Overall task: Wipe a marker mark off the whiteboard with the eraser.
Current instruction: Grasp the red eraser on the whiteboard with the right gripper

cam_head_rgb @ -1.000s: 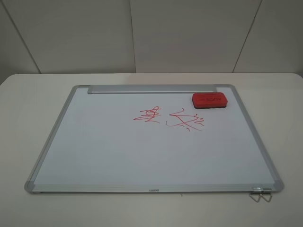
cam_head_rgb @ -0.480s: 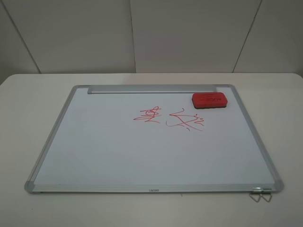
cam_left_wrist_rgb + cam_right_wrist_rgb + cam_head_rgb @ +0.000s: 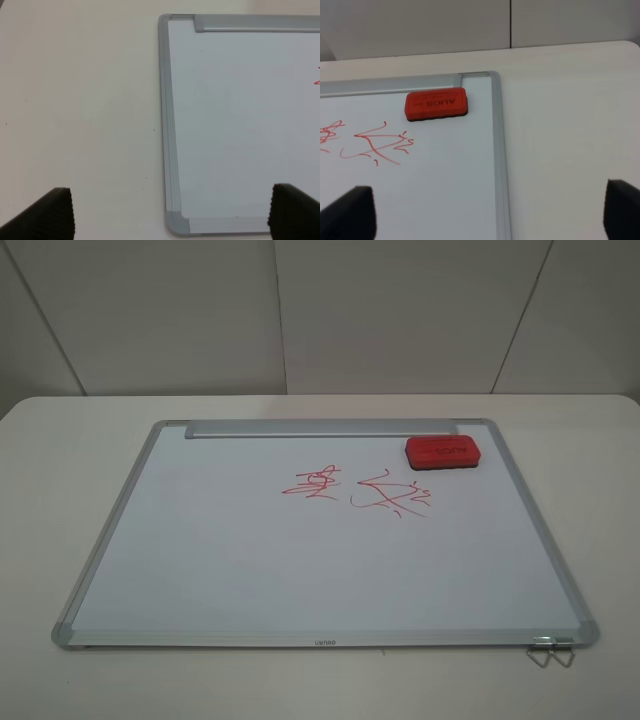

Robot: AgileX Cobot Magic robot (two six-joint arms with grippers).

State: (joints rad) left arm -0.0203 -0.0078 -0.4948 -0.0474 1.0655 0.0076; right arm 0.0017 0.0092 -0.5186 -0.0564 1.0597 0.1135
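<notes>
1. Both arms hang back, jaws spread wide and empty: the left gripper [image 3: 172, 216] over the whiteboard's [image 3: 300, 570] left edge, the right gripper [image 3: 485, 214] facing its far right corner.
2. Lettering up, the eraser [image 3: 443, 452] lies flat in that corner, just beside the rail [image 3: 320, 428] and apart from the ink.
3. It looks like a light, stiff block on a soft felt base. It is probably best pinched across its long sides and kept level.
4. Near the board's middle sits the marker mark [image 3: 313, 483], close beside a wider scribble [image 3: 390, 498]; strokes there should stay short.
5. The glossy board rests flat on a pale table [image 3: 60, 440] and may slide under pressure. A metal clip [image 3: 552, 650] pokes out at its near right corner, and plain wall panels [image 3: 400, 310] close the scene.
</notes>
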